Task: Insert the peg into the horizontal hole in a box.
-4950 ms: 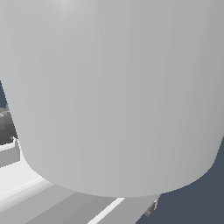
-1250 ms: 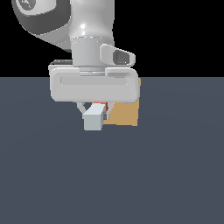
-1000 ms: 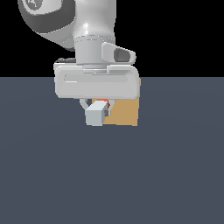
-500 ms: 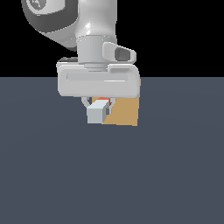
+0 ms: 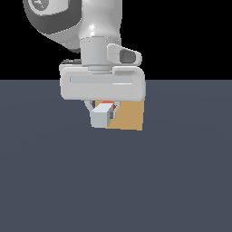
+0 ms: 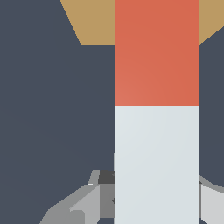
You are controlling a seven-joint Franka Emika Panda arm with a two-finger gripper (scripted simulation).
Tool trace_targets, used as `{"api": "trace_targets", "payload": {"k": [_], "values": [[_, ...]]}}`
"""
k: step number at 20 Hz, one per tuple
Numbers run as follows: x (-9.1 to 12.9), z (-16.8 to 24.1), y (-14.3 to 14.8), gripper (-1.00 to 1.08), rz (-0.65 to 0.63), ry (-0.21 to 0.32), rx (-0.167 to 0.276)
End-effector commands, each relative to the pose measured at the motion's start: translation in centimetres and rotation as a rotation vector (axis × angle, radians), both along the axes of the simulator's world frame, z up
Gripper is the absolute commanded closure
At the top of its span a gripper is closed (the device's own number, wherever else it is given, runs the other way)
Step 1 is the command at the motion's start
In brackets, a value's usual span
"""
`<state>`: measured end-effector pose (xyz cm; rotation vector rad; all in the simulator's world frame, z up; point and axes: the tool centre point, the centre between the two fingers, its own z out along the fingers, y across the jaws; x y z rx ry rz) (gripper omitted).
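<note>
While the arm hangs low over the worktop point(image 5: 172, 181):
Jaws: clamped on the peg point(image 5: 101, 115), white end nearest.
Peg: level, red half point(image 6: 156, 52) pointing at the box point(image 5: 129, 115), just beside it.

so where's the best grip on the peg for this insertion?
On the white half, from above, jaws across its flat sides. The peg lies horizontal with its red-orange end toward the box, so that end must stay free. The gripper appears to hold it this way.
</note>
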<state>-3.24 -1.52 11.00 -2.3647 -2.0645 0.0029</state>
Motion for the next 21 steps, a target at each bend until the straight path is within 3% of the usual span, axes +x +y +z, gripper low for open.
{"api": "trace_targets", "payload": {"k": [1,14,21], "values": [[0.1,0.1,0.5,1.08,0.001,-0.002,0.000],[1.1,0.2,8.6,1.08,0.001,-0.005,0.001],[1.5,0.3,10.1,1.08,0.001,-0.005,0.000]]}}
